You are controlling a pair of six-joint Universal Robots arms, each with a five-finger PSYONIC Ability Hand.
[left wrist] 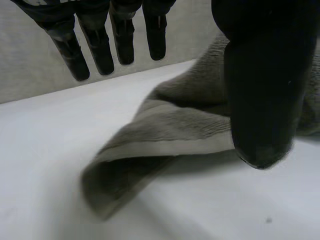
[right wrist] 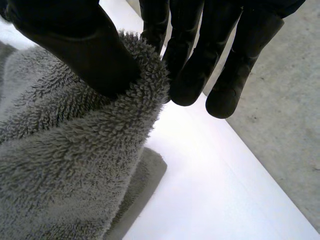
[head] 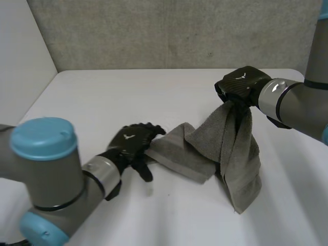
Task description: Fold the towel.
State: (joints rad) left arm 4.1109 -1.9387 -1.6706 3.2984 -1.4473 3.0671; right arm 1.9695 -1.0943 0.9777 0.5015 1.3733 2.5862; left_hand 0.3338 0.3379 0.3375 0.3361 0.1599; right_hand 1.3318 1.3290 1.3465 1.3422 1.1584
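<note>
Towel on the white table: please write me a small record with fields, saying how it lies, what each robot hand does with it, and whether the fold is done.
towel: grey, one end lifted, the rest lying rumpled on the table
right robot hand: above the table, pinches the lifted end between thumb and fingers
left robot hand: low at the edge of the lying part, fingers straight
fold: not yet done

Soft, even light lies over my white table point(head: 154, 92); the towel point(head: 236, 154) hanging from my right hand point(head: 241, 84) throws a dim shadow beneath itself.
</note>
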